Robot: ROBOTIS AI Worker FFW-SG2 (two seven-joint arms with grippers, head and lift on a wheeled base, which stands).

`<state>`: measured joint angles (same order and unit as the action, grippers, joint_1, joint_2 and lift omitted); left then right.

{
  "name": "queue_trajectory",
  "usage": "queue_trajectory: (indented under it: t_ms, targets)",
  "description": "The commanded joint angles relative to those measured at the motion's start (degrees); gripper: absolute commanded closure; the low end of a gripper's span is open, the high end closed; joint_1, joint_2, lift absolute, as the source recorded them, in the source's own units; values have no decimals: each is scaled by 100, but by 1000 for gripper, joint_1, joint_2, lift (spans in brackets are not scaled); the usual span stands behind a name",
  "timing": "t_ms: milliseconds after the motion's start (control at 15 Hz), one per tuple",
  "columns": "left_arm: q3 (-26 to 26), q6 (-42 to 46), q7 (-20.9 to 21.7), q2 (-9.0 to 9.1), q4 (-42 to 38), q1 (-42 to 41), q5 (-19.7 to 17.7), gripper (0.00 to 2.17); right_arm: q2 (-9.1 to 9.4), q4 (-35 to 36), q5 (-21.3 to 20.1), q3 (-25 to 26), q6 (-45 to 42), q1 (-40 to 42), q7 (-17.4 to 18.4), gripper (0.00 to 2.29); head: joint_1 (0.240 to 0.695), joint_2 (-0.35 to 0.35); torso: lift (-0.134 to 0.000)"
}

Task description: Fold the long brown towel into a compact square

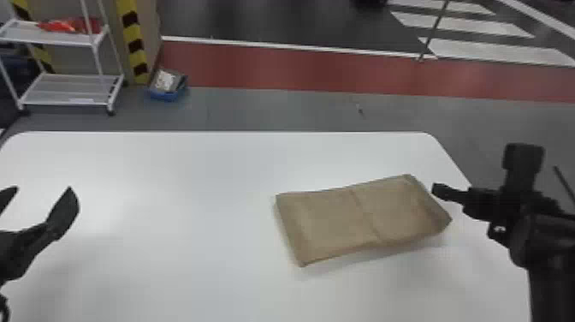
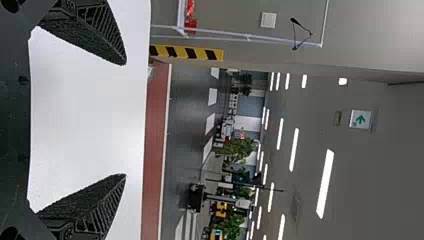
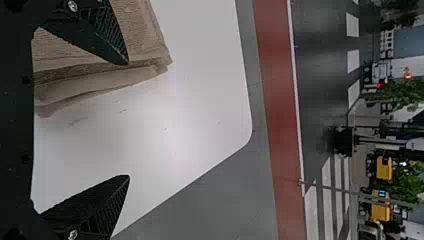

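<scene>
As we look from the head, brown cloth towel: folded rectangle on white tabletop, nearer black right gripper than black left gripper.
Left wrist: we log fingers spread.
Right wrist: we log fingers spread, one overlapping towel.

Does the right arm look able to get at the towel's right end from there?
Likely yes: the right gripper is open close to the right end of the brown towel, with nothing seen blocking it, though its height above the table is hard to judge.

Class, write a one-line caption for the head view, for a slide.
A folded brown towel lies on a white table, well right of the open-jawed left gripper.
</scene>
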<state>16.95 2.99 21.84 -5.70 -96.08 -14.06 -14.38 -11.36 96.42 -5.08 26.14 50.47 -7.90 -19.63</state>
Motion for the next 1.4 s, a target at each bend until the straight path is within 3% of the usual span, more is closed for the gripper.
queue_trajectory:
  t_ms: [0, 467, 933, 1333]
  targets:
    - [1, 285, -49, -1, 10, -18, -39, 73, -15, -493, -230, -153, -515, -177, -103, 73, 695, -162, -125]
    - [-17, 636, -189, 7, 151, -44, -56, 73, -33, -1539, -406, -205, -1904, -265, -393, 83, 695, -134, -125]
    - [-8, 636, -145, -1, 142, -62, -56, 76, 29, -1794, -274, -144, -2713, 16, -551, 319, 695, -126, -125]
    - [1, 654, -128, -1, 142, -79, -56, 83, 64, -1882, -195, -135, -2888, 95, -577, 1180, 695, -118, -125]
